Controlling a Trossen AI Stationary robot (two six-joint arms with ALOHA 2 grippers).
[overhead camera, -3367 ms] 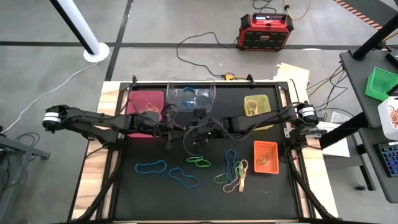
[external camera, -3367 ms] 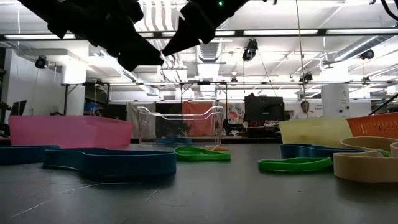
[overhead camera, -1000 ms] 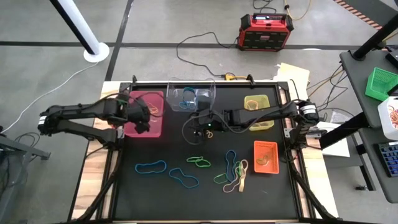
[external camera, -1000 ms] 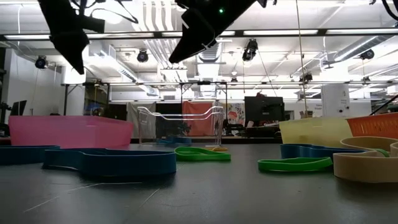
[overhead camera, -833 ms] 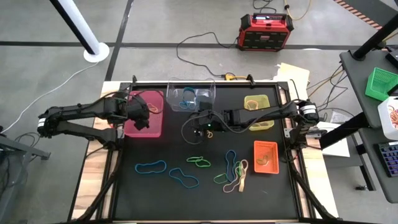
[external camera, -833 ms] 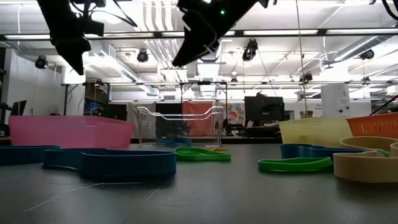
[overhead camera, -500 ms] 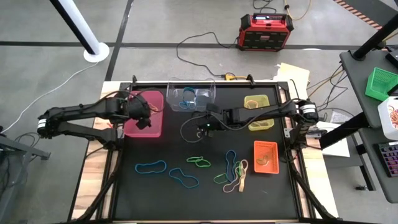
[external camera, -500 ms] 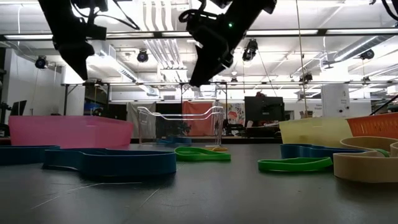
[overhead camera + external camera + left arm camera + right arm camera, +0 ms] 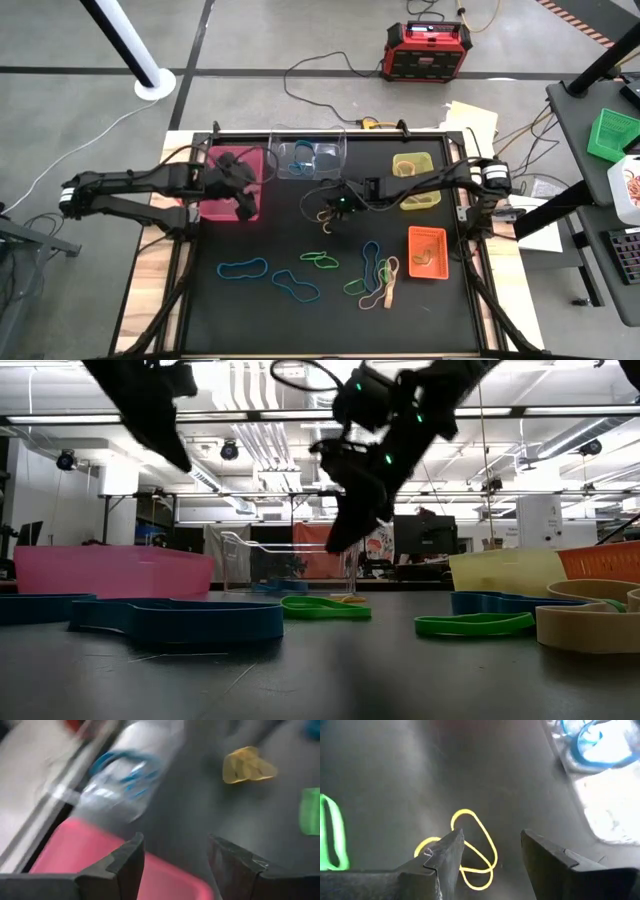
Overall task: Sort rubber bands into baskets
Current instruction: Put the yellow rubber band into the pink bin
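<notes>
My right gripper (image 9: 335, 210) is open and hangs a little above the black mat (image 9: 337, 545). An orange-yellow rubber band (image 9: 470, 851) lies on the mat below and between its fingers. My left gripper (image 9: 246, 200) is open and empty over the right edge of the magenta-pink basket (image 9: 228, 180), which also shows in the left wrist view (image 9: 75, 845). The clear basket (image 9: 307, 157) holds blue bands. The yellow-green basket (image 9: 414, 172) stands at the far right and the orange basket (image 9: 427, 252) at the near right. Blue (image 9: 243, 267), green (image 9: 320, 260) and tan (image 9: 388, 290) bands lie on the near half of the mat.
Black rails frame the mat, and wooden table edges (image 9: 150, 290) show outside them. A thin cable loops above my right arm (image 9: 300, 375). A red-black power box (image 9: 423, 50) stands on the floor beyond the table. A bright green crate (image 9: 612, 135) sits on a side table at the right.
My right gripper has gone down toward the mat and a little toward the near edge, and now hangs over the orange-yellow band. My left gripper has moved toward the table's right, from over the pink basket's middle to its right edge.
</notes>
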